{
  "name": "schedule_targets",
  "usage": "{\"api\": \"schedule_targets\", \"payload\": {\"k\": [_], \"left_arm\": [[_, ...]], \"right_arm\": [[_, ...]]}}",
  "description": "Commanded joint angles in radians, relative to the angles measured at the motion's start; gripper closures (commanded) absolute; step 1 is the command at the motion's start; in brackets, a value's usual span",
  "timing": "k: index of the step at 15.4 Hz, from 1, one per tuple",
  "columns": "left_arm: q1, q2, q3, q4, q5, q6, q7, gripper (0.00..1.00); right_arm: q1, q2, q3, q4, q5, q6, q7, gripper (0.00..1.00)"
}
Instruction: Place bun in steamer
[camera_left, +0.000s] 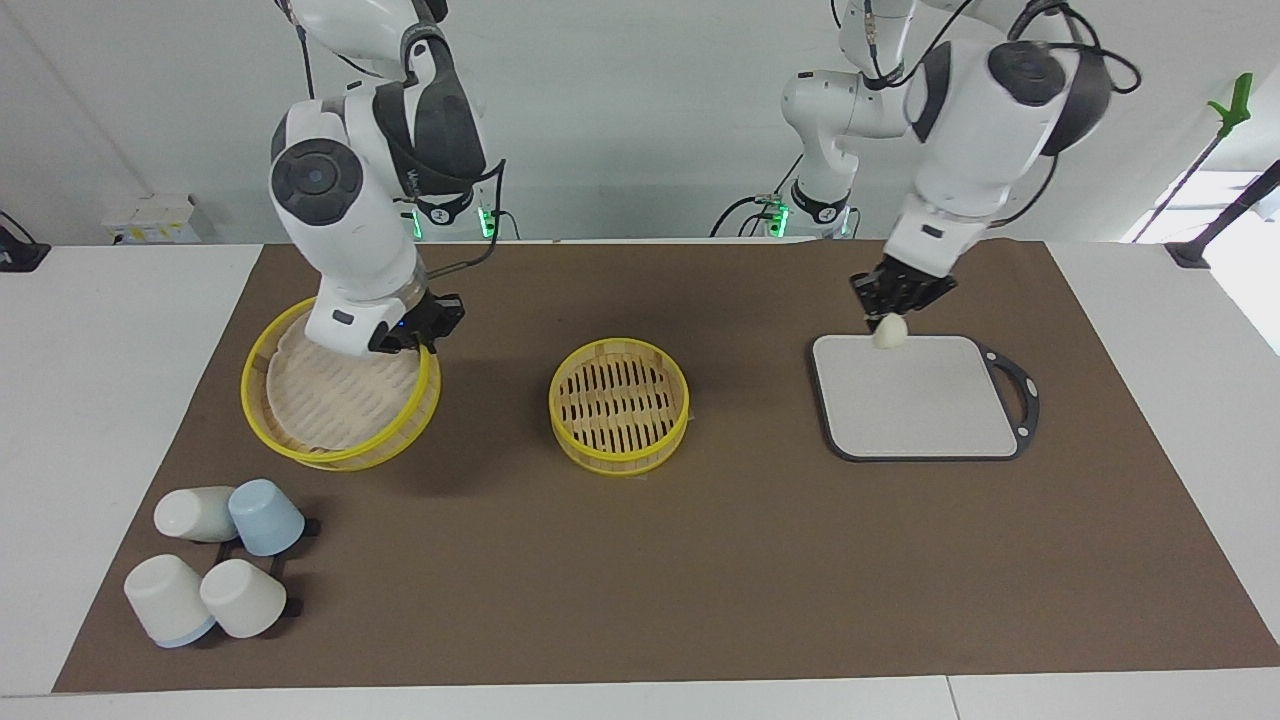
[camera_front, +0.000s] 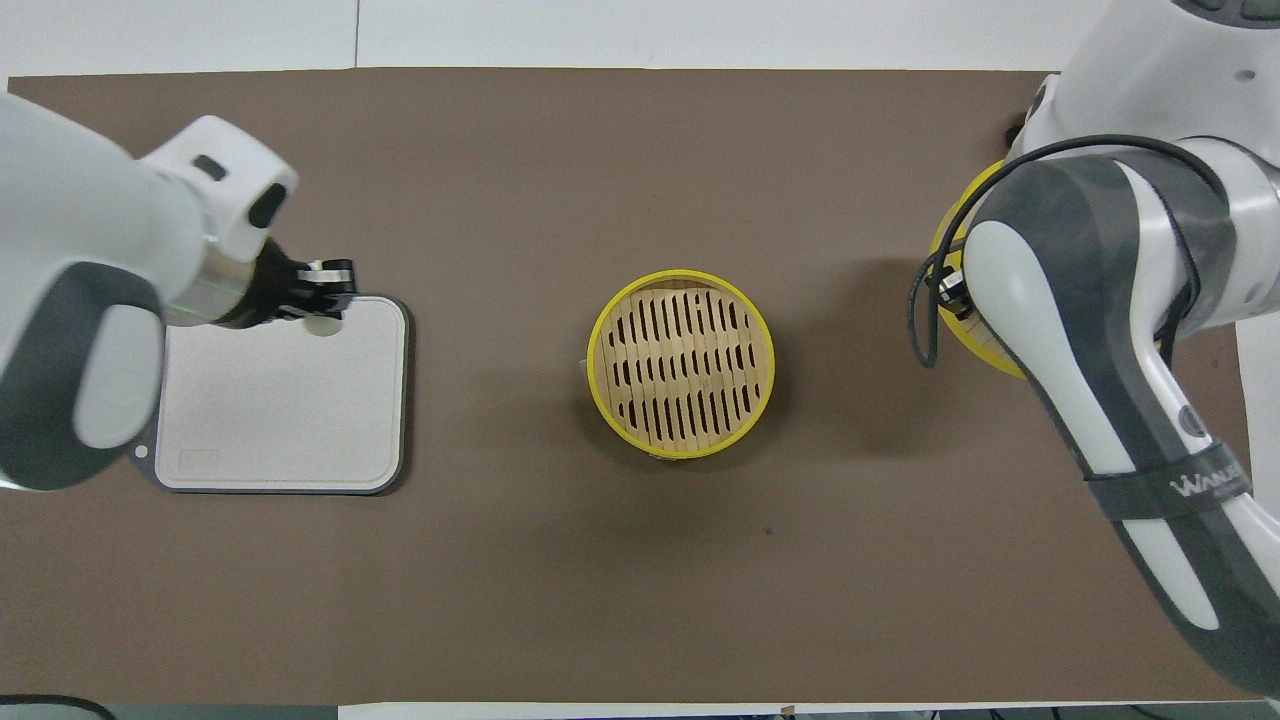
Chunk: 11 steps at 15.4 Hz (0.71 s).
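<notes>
I'm holding the bun (camera_left: 889, 331) pinched in my left gripper (camera_left: 886, 316) over the grey board (camera_left: 915, 397), while my right gripper (camera_left: 424, 338) is clamping the lid (camera_left: 335, 400) near the cups (camera_left: 215, 565), leaving the steamer (camera_left: 619, 404) uncovered mid-mat.

Non-task items. A brown mat (camera_left: 700, 560) covers most of the white surface (camera_left: 110, 330). A grey rectangular board (camera_left: 915, 400) with a black handle (camera_left: 1022, 385) lies flat on the mat toward the left arm's end, its handle on the side away from the mat's centre. Four cups (camera_left: 215, 565), three white and one pale blue, are clustered on a black rack at the mat's corner toward the right arm's end, well apart from the board and farther from the robots than it.
</notes>
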Motion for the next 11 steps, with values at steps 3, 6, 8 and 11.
{"api": "schedule_targets", "payload": {"k": [3, 6, 8, 11], "left_arm": [[-0.309, 0.185, 0.021, -0.049, 0.002, 0.297, -0.289, 0.84], [-0.394, 0.249, 0.023, -0.105, 0.009, 0.421, -0.339, 0.83], [-0.42, 0.295, 0.024, -0.111, 0.017, 0.489, -0.374, 0.83], [-0.42, 0.317, 0.023, -0.111, 0.017, 0.513, -0.383, 0.74]], "right_arm": [[-0.014, -0.028, 0.016, -0.052, -0.012, 0.013, -0.05, 1.0], [-0.008, -0.034, 0.016, -0.064, -0.01, 0.035, -0.049, 1.0], [-0.013, -0.036, 0.016, -0.066, -0.01, 0.032, -0.053, 1.0], [-0.014, -0.039, 0.016, -0.075, -0.01, 0.035, -0.054, 1.0]]}}
